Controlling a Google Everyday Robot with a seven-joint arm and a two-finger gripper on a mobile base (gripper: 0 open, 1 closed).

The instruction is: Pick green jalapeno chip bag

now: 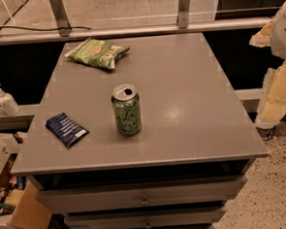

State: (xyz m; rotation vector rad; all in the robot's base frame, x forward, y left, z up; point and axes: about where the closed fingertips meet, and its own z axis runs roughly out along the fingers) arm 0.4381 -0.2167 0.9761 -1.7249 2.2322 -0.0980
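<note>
Camera view, crinkly green chip bag [97, 53] flat at table's [189, 84] far left, round can [126, 110] mid-table, dark packet [66, 129] left, my gripper [277, 79] off right edge, open.

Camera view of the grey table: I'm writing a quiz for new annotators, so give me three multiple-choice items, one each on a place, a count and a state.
1. Where on the table does the green jalapeno chip bag lie?
A. Near right corner
B. Far left part
C. Dead centre

2. How many things rest on the tabletop?
A. Two
B. Three
C. Five

3. How does the green soda can stand?
A. Upright
B. On its side
C. Crushed flat

Answers:
1 B: the bag lies flat by the far edge, left of the middle. The gripper is at the view's right edge, off the table.
2 B: the bag, the can and a dark blue packet are the only things on it.
3 A: the can's round top faces up.
</note>
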